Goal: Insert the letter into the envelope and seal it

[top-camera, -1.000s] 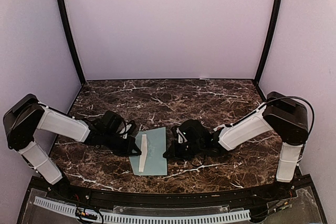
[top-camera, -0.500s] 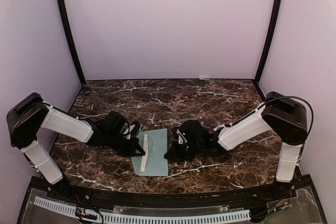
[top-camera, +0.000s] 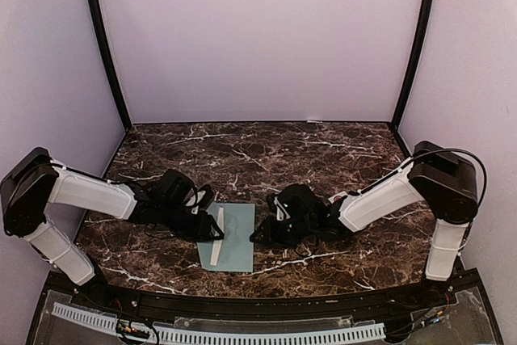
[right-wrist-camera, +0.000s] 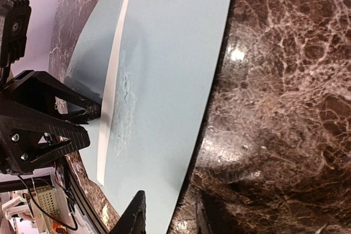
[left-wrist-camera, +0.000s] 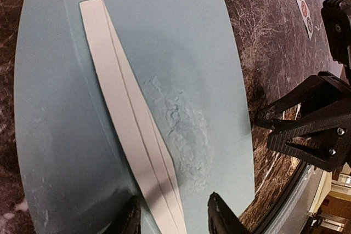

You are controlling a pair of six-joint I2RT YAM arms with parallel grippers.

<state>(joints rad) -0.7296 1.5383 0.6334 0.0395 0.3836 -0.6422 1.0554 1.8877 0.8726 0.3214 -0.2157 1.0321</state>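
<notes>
The envelope (top-camera: 236, 240) lay flat near the marble table's (top-camera: 323, 159) near edge, between the left gripper (left-wrist-camera: 173, 220), fingers parted astride a white strip (left-wrist-camera: 126, 135), and the right gripper (right-wrist-camera: 167, 217), parted over its right edge, where uneven pushing could crumple or skew it

Dark brown marbled desk (top-camera: 323, 151), veined in white. Small white strip of round stickers (left-wrist-camera: 303, 4) lying flat on it. Enclosed by pale lilac walls (top-camera: 258, 38), black corner posts (top-camera: 103, 46).
</notes>
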